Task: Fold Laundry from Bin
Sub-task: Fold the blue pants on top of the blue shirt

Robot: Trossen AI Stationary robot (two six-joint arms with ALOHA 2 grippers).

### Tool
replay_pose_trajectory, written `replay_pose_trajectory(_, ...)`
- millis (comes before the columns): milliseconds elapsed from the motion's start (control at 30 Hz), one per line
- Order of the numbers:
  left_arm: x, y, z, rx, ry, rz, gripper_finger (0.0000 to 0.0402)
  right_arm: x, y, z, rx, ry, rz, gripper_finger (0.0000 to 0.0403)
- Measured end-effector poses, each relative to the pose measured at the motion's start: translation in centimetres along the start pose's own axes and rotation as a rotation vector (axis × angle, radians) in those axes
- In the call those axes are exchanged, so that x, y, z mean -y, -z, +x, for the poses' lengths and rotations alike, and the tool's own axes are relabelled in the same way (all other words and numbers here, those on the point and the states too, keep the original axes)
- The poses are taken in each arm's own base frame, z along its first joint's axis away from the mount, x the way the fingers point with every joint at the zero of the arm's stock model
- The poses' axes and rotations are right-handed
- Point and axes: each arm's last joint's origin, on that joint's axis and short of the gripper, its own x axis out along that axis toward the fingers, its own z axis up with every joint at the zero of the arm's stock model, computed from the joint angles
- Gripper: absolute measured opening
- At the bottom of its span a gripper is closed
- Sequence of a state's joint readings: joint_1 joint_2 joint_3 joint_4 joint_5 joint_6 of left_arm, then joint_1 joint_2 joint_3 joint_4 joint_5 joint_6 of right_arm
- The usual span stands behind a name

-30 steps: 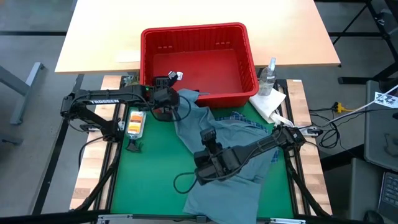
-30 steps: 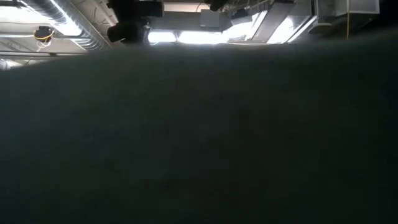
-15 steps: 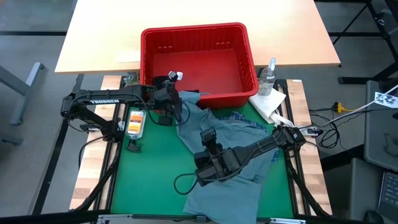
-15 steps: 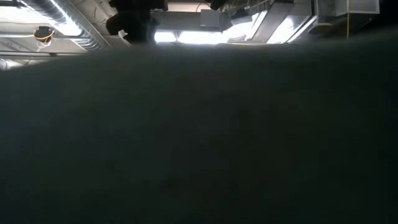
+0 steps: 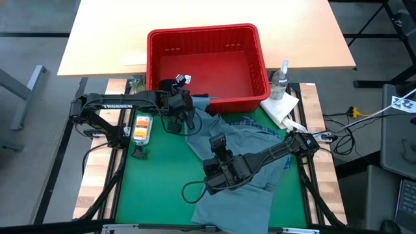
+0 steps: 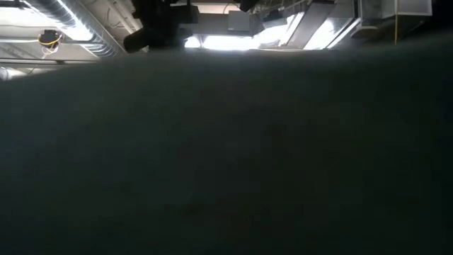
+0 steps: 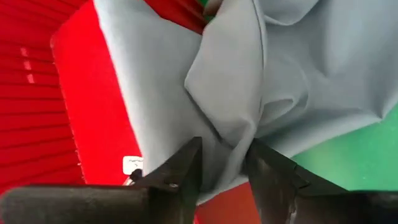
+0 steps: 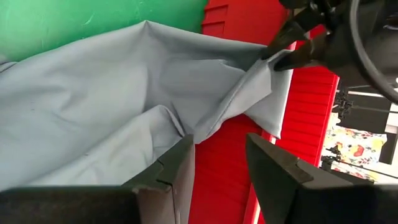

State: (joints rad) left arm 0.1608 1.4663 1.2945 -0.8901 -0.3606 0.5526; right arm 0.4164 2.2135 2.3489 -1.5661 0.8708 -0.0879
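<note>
From above, the left hand (image 5: 186, 104) pinches the grey-blue garment (image 5: 221, 156) by the red bin's (image 5: 207, 34) near wall. The right hand (image 5: 218, 144) sits on the cloth; its jaws are open and empty.

Low down, dark cloth (image 6: 226, 156) hides the bench.

The left wrist shows fingers (image 7: 184, 171) squeezing a fold at the red bin's edge.
</note>
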Motion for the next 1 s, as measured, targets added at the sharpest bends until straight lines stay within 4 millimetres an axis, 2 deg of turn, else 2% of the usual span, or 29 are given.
replay_pose_trajectory(67,0.1,-0.2,-0.1,0.003,-0.017,0.003,0.0099,0.0,0.0,0.0,-0.002,-0.001,-0.003,0.0143)
replay_pose_trajectory(200,0.3,-0.5,-0.4,0.018,-0.021,-0.014,0.0020,0.0,0.0,0.0,-0.004,0.010,-0.004,0.0143)
replay_pose_trajectory(233,0.3,-0.7,-0.7,0.027,-0.023,-0.037,0.0011,0.0,0.0,0.0,-0.005,0.018,-0.004,0.0143)
replay_pose_trajectory(500,-0.6,-2.7,-5.3,0.153,-0.029,-0.165,0.0003,0.8,0.2,-0.2,-0.001,0.086,0.019,0.0143)
replay_pose_trajectory(667,-1.6,-3.6,-8.4,0.268,0.039,-0.272,0.0002,2.3,0.4,-0.6,0.042,0.130,0.102,0.0143)
replay_pose_trajectory(800,-2.2,-4.0,-10.1,0.337,0.095,-0.366,0.0001,4.5,1.0,-1.8,0.109,0.145,0.172,0.0143)
replay_pose_trajectory(1000,-1.9,-4.3,-11.1,0.396,0.250,-0.461,0.0001,7.9,2.2,-4.0,0.253,0.105,0.272,0.0143)
